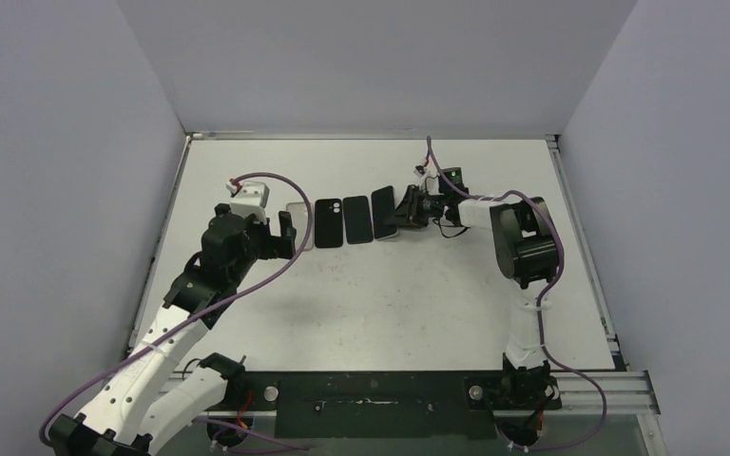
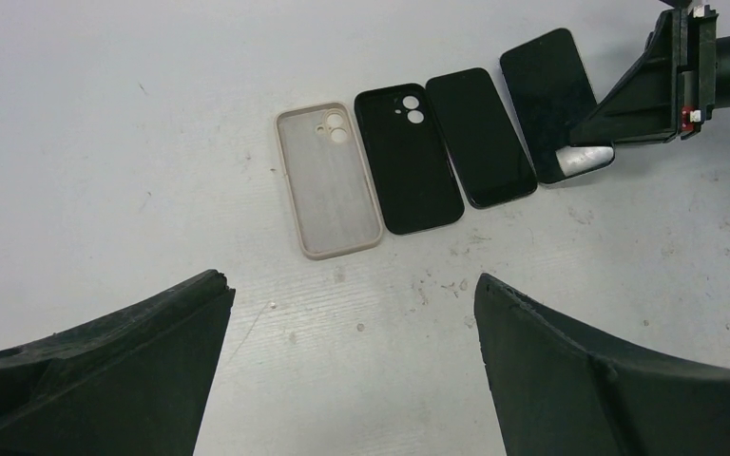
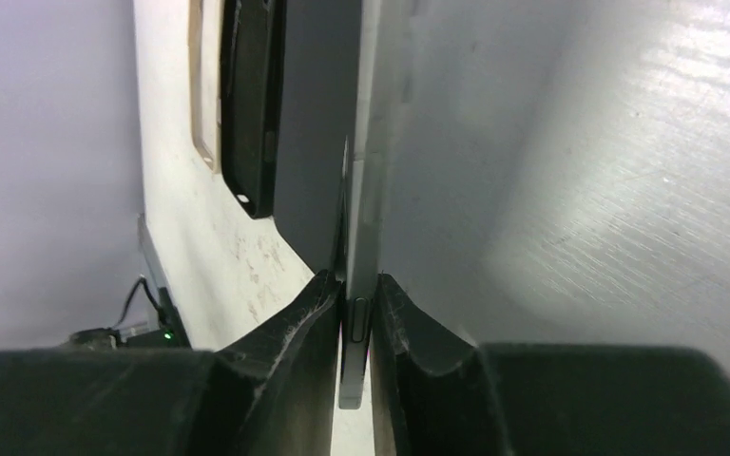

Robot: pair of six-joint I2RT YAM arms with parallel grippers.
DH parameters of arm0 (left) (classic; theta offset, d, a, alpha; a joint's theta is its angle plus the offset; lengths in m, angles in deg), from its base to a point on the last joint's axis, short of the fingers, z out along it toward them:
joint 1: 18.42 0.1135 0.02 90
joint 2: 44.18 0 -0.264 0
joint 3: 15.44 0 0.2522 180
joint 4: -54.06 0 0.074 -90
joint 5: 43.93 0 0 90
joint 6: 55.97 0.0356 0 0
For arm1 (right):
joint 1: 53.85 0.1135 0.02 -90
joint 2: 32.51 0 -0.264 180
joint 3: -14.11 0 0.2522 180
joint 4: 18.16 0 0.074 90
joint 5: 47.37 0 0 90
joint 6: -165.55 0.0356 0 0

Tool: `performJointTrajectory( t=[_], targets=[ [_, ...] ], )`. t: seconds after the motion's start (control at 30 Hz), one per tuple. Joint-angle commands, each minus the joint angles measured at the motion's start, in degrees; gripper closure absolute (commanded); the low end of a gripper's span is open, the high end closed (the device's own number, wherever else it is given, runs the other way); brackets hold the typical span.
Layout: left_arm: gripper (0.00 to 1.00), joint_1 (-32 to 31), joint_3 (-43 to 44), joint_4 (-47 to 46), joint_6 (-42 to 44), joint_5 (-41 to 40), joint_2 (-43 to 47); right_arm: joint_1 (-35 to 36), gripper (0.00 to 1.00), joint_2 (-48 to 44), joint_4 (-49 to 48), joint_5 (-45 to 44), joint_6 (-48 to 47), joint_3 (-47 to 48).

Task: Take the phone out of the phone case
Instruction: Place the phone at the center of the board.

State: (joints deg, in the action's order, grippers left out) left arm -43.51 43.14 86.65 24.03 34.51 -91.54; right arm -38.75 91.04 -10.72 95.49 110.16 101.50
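Fingers (image 3: pixel 295 332), black wedges on right arm, pinch slim silver-edged phone (image 3: pixel 354 332).

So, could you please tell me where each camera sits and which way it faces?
Top external: above and behind the robot, looking down on the table; left arm and right arm show.
Left wrist: above the table, facing the beige case, black case, flat phone and held phone; its open left gripper frames the bottom.
Right wrist: low, sighting along the held phone; right gripper pinches its edge.
Shared: both wrist views show the black case.
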Motion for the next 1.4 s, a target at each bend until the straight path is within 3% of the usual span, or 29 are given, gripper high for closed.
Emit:
performJointTrajectory(
  t=[0.0,0.2,0.37,0.73,1.03,1.37],
  targets=[
    [0.03,-0.4,0.2,-0.8,0.7,-0.2,0.9,0.5,0.78,1.1,5.7,-1.6,-5.5,1.6],
    [0.03,-0.5,0.1,-0.9,0.8,-0.1,0.9,0.4,0.52,0.0,10.4,-6.5,-8.5,1.8],
    [0.03,-0.6,-0.1,-0.9,0.8,0.0,1.1,0.5,0.41,-2.6,13.3,-15.7,-10.9,1.1],
    [0.03,-0.8,-0.1,-0.9,0.8,0.0,1.3,2.9,0.38,-5.6,15.9,-32.0,-12.1,0.4],
    [0.03,-0.8,-0.2,-1.1,0.8,0.0,1.4,4.7,0.43,-4.3,10.2,-24.6,-8.0,-0.7],
    [0.03,-0.8,-0.3,-1.2,0.8,-0.1,1.5,6.6,0.43,-4.2,9.4,-22.5,-7.0,0.5]
  ],
)
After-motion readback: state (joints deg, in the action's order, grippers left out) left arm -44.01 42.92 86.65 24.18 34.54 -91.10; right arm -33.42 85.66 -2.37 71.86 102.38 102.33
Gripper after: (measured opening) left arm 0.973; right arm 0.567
